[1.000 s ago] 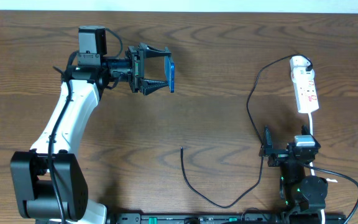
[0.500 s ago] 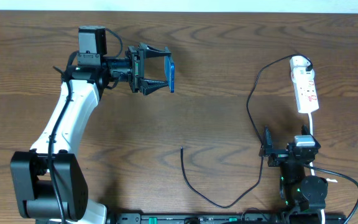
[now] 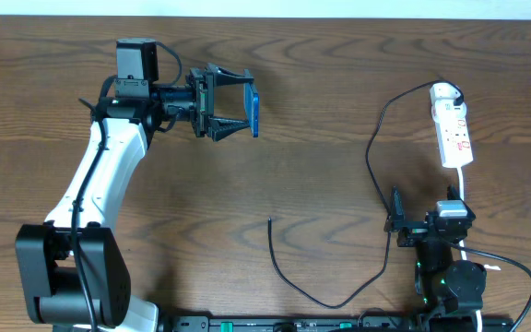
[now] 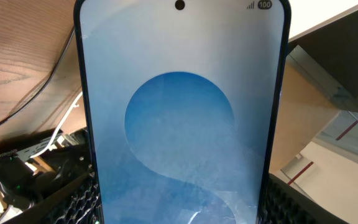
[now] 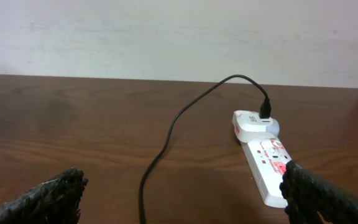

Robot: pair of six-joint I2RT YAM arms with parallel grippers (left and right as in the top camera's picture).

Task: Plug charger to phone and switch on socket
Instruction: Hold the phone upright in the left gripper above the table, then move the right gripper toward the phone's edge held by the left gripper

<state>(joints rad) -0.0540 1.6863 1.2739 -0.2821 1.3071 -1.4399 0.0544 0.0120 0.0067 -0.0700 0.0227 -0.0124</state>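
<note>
The only legible writing is a "100" badge beside signal bars at the top of the phone [image 4: 179,112], whose blue screen fills the left wrist view, lower end cut off. Red print on the white power strip [image 3: 454,129] is too small to read. The left tool [image 3: 247,103] clamps the phone by its edges, far left of the strip. The right tool [image 3: 396,221], near the strip's cord end, gapes wide and holds nothing. The charger cable [image 3: 373,157] leaves the strip's far end, its loose tip lying on the counter [image 3: 321,55]. Nothing has shifted since 1 second ago.
</note>
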